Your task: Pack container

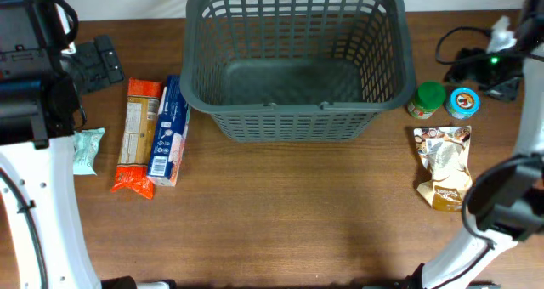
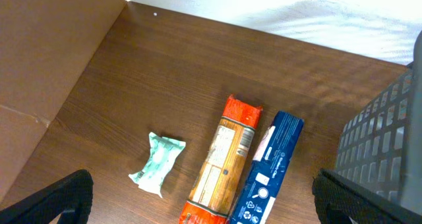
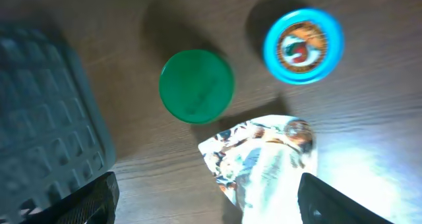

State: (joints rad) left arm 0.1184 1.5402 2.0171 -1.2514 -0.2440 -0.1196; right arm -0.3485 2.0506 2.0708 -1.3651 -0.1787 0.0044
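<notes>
Basket [image 1: 293, 123] right of left gripper [image 2: 210, 201], left of right gripper [image 3: 211, 201]. Both spread wide, released; orange packet [image 2: 221, 161] under left, jar and can under right.

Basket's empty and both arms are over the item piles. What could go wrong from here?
1. The orange packet and blue box lie side by side, touching; gripping one may drag the other.
2. The green-lidded jar, blue-lidded can and pouch sit close together; the open right gripper might topple one.
3. The blue box lies near the basket wall, leaving little finger room.
</notes>
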